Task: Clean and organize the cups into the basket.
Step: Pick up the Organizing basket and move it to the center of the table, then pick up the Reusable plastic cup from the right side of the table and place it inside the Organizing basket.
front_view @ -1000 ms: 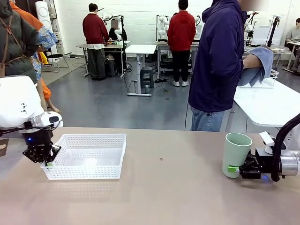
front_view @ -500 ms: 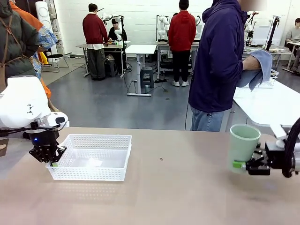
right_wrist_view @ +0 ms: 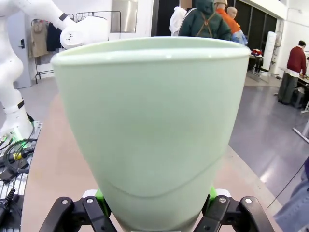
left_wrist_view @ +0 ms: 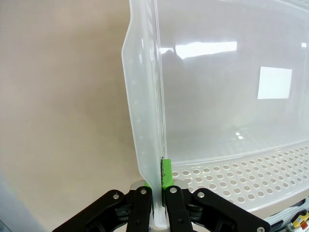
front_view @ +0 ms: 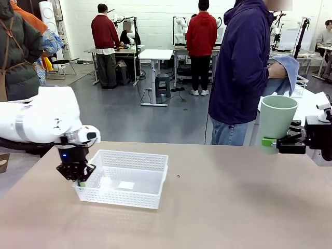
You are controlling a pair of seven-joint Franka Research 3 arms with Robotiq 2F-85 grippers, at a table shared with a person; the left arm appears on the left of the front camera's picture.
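Left claw (front_view: 78, 178): pinched shut on the left end wall of the basket (front_view: 124, 199), which sits on the worktop (front_view: 218, 207) left of centre.
Right claw (front_view: 272, 142): spread wide round the foot of the mint cup (front_view: 277, 115), which it holds upright, clear of the worktop at its right edge.
Key relation: the basket lies well apart to the cup's left and the cup's long axis is vertical. The person's cloth (front_view: 289, 70) is farther off, so I judge bringing cup and basket together comes next.
Hard to read: the cup's base is hidden; the right arm is cut off.

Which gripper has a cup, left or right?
The right gripper holds the mint green cup upright, off the table. The left gripper is shut on the basket wall.
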